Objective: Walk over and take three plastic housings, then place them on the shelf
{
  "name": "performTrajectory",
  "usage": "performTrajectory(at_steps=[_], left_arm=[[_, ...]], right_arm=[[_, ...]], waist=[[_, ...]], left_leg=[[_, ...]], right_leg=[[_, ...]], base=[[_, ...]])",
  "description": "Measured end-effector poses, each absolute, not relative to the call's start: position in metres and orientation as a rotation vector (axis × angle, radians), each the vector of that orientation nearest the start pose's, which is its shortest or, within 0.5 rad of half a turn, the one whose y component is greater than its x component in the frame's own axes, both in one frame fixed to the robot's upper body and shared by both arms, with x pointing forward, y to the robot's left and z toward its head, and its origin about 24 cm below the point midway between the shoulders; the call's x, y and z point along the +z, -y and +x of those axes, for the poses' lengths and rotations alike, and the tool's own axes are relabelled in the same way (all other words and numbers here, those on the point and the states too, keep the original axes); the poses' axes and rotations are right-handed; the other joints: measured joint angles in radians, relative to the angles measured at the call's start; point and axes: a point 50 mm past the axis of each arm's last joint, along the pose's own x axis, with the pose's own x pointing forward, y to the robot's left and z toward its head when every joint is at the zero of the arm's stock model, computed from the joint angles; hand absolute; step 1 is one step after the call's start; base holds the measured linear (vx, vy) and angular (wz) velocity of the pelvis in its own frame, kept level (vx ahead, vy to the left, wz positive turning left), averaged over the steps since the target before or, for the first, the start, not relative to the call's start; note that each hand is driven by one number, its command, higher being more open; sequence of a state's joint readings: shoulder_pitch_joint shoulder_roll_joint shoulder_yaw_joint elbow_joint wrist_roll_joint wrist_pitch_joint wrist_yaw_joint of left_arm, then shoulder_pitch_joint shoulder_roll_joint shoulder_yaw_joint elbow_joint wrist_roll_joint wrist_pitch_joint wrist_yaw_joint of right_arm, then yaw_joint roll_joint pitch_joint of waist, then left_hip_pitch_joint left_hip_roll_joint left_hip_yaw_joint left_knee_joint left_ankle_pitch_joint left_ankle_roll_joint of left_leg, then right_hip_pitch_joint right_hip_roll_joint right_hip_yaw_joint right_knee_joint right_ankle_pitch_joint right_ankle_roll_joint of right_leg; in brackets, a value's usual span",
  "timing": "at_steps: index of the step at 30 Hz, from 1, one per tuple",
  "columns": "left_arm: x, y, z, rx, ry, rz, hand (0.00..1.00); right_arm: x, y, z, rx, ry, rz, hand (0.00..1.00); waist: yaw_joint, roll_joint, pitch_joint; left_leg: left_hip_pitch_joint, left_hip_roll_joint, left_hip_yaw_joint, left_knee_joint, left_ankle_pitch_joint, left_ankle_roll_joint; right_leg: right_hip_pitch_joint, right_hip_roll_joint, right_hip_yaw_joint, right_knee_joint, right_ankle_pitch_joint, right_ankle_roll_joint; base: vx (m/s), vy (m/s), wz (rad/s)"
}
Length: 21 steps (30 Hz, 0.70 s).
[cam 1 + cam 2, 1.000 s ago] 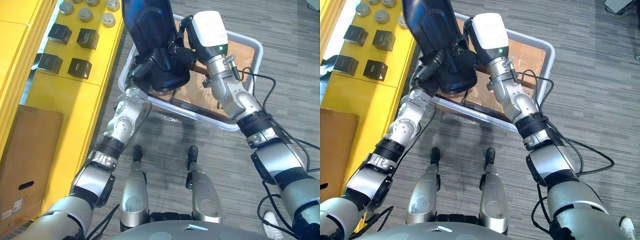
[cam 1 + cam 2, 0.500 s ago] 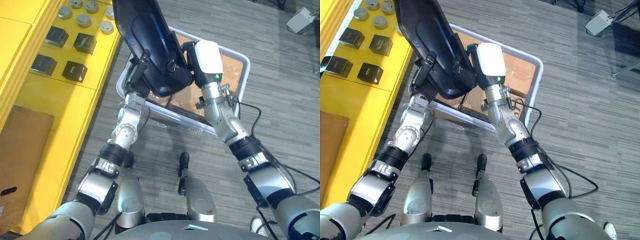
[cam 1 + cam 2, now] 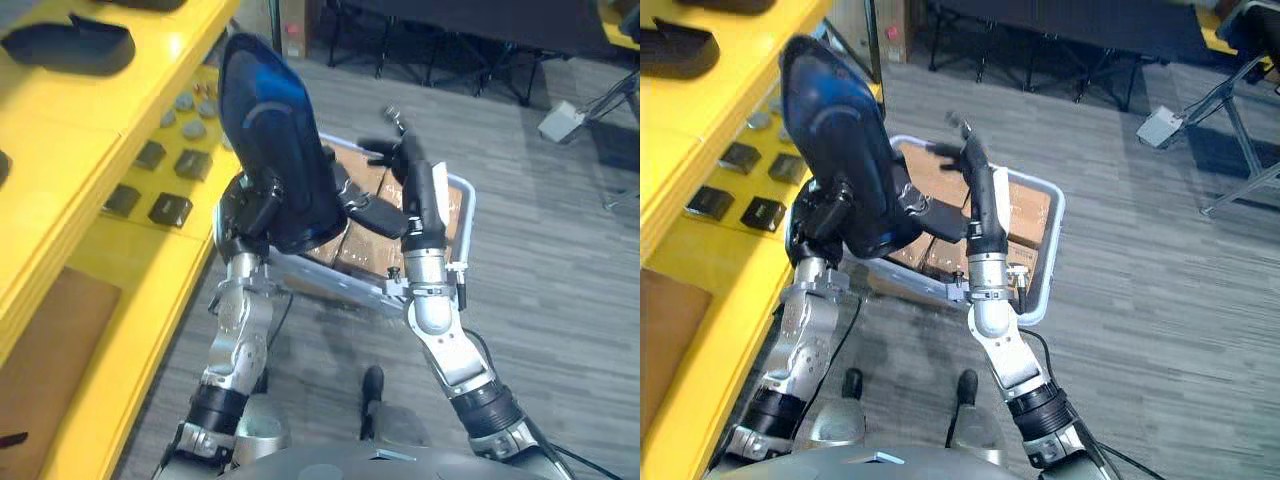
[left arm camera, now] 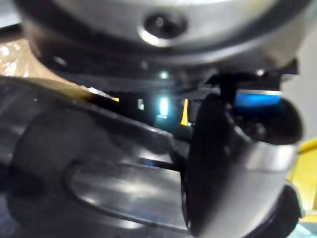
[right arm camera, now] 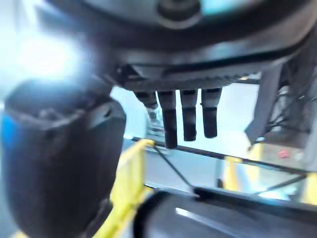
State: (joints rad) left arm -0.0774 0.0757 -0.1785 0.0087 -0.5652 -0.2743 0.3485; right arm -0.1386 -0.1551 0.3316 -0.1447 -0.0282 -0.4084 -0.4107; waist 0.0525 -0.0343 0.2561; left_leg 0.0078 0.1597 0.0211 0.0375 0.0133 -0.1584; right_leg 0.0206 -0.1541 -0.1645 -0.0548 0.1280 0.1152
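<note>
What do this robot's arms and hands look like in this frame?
Both arms are silver-grey rounded segments joined by black bands: the left arm and the right arm. The left hand is dark. The right hand is dark too, with a white cover on one side; its fingers are slim black rods in a row.

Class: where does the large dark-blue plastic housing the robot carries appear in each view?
Left eye view: large dark-blue plastic housing upper centre, over the white bin.
Right eye view: upper left, beside that bin.
Left wrist view: probably the glossy dark surface, close up.
Right wrist view: probably the dark glossy rim.
Shared landmark: yellow shelf.
</note>
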Motion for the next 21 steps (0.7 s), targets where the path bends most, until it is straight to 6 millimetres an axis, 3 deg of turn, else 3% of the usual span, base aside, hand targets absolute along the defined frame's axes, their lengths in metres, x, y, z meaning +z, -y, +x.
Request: performTrajectory(at_steps=[2,5,7,10,13,14,18,21], left_arm=[[0.062,-0.148,0.254,0.258,0.164,-0.483,0.00],[0.060,-0.165,0.237,0.392,0.196,-0.309,0.00],[0.067,-0.178,0.225,0.493,0.260,-0.126,0.00],[0.072,-0.190,0.214,0.553,0.304,-0.042,0.00],[0.079,-0.200,0.197,0.588,0.350,-0.042,0.00],[0.081,-0.201,0.191,0.577,0.368,-0.064,0.00],[0.082,-0.199,0.186,0.490,0.376,-0.233,0.00],[0.080,-0.199,0.185,0.480,0.363,-0.314,0.00]], right_arm=[[0.141,0.109,0.235,0.010,0.709,0.152,1.00],[0.133,0.129,0.221,-0.011,0.688,0.287,1.00],[0.111,0.149,0.211,-0.057,0.576,0.398,1.00],[0.091,0.162,0.201,-0.095,0.472,0.427,1.00],[0.064,0.179,0.185,-0.157,0.305,0.378,1.00],[0.043,0.189,0.178,-0.204,0.175,0.348,1.00],[0.000,0.203,0.166,-0.348,-0.091,0.303,1.00],[-0.010,0.203,0.160,-0.398,-0.169,0.306,1.00]], waist=[[-0.003,0.007,-0.030],[-0.007,0.007,-0.039],[-0.007,0.009,-0.061],[-0.010,0.016,-0.091],[-0.032,0.034,-0.116],[-0.033,0.039,-0.130],[-0.035,0.043,-0.135],[-0.044,0.044,-0.135]], left_leg=[[0.006,0.000,0.003,-0.006,0.000,0.000],[0.032,0.001,0.011,-0.008,-0.008,0.003],[0.035,0.001,0.022,-0.013,-0.014,0.004],[0.036,0.001,0.033,-0.024,-0.013,0.004],[0.038,0.002,0.039,-0.024,-0.011,0.001],[0.039,0.004,0.048,-0.024,-0.012,0.000],[0.057,0.005,0.062,-0.024,-0.018,-0.001],[0.062,0.006,0.066,-0.024,-0.024,-0.001]], right_leg=[[0.002,0.000,0.001,-0.001,-0.001,0.000],[0.021,0.000,0.003,-0.002,-0.008,-0.003],[0.019,-0.001,0.004,-0.010,-0.016,-0.006],[0.013,-0.002,0.003,-0.020,-0.015,-0.006],[0.011,-0.002,0.005,-0.020,-0.012,-0.009],[0.007,-0.001,0.011,-0.020,-0.007,-0.002],[0.016,0.000,0.024,-0.020,-0.006,0.000],[0.017,0.001,0.030,-0.020,-0.006,0.001]], base=[[0.01,-0.002,-0.04],[-0.01,0.000,-0.08],[-0.05,0.002,-0.13],[0.00,0.004,-0.10],[0.04,0.007,-0.07],[0.03,0.006,-0.13],[0.01,0.008,-0.11],[-0.01,0.009,-0.08]])
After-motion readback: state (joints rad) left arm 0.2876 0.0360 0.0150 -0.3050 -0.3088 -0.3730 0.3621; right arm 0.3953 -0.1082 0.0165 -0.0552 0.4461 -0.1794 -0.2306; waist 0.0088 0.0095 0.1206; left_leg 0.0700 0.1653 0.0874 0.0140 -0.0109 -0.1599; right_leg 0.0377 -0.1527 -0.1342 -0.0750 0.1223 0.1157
